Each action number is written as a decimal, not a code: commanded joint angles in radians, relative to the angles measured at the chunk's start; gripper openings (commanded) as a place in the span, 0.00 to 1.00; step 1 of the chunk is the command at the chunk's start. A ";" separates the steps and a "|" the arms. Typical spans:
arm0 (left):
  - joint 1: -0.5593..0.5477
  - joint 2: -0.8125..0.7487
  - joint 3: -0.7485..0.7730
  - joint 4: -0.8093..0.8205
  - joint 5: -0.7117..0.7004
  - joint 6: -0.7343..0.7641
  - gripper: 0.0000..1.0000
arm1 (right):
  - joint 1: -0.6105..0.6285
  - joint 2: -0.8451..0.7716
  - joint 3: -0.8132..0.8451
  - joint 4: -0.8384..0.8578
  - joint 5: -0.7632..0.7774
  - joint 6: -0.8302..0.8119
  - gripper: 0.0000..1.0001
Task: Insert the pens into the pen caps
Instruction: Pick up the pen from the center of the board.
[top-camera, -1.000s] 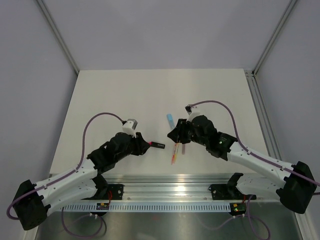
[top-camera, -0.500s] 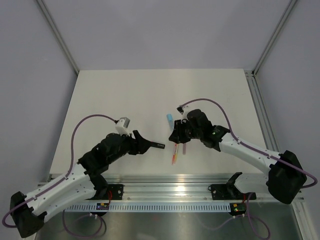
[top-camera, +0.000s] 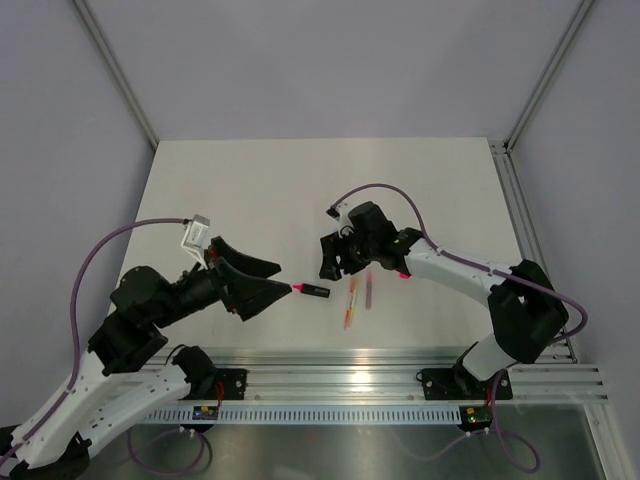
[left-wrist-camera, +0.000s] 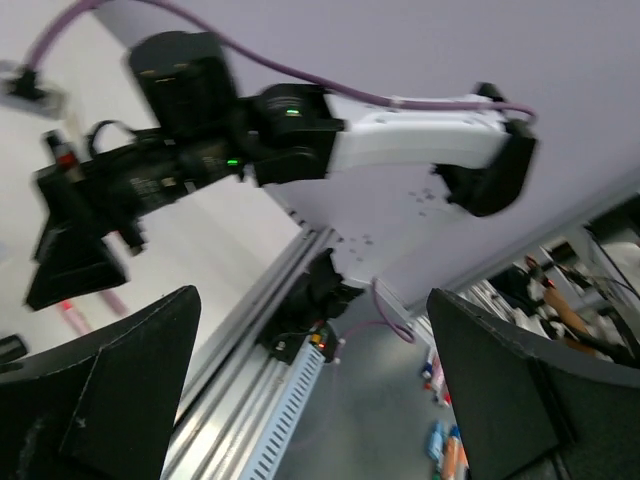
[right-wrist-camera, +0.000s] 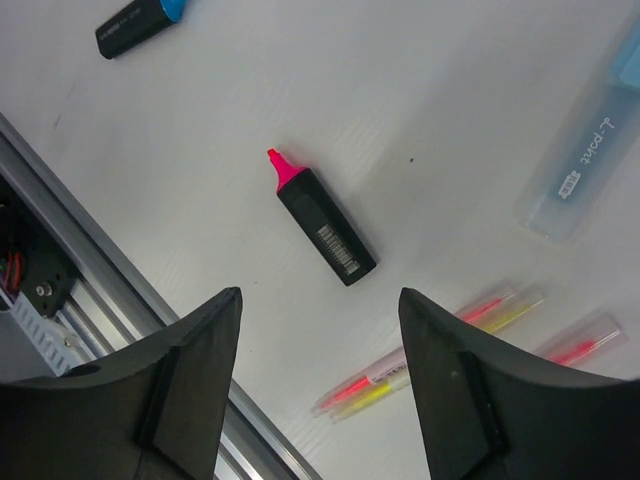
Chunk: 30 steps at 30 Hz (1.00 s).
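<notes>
Plainly, nothing was gripped. The left gripper (top-camera: 283, 277) was spread wide high above the black highlighter (top-camera: 314, 291), which was seen lying on the table (top-camera: 200, 180). The right gripper (right-wrist-camera: 318, 305) was likewise parted, poised above that highlighter and near the thin sticks (right-wrist-camera: 430, 365).

A robotics lab test cell: a white table (top-camera: 200, 190) enclosed by plain grey panels (top-camera: 330, 60) in aluminium framing (top-camera: 114, 72), robot arms (top-camera: 455, 272) bolted to a slotted rail (top-camera: 340, 378)
</notes>
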 joint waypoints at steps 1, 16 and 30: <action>0.004 0.002 0.042 0.023 0.234 -0.026 0.99 | 0.006 0.049 0.076 -0.076 -0.001 -0.118 0.74; 0.003 0.054 0.029 0.133 0.337 -0.114 0.99 | 0.124 0.238 0.249 -0.211 0.025 -0.242 0.86; 0.004 0.051 0.115 -0.121 0.034 -0.010 0.99 | 0.161 0.379 0.343 -0.278 0.029 -0.307 0.91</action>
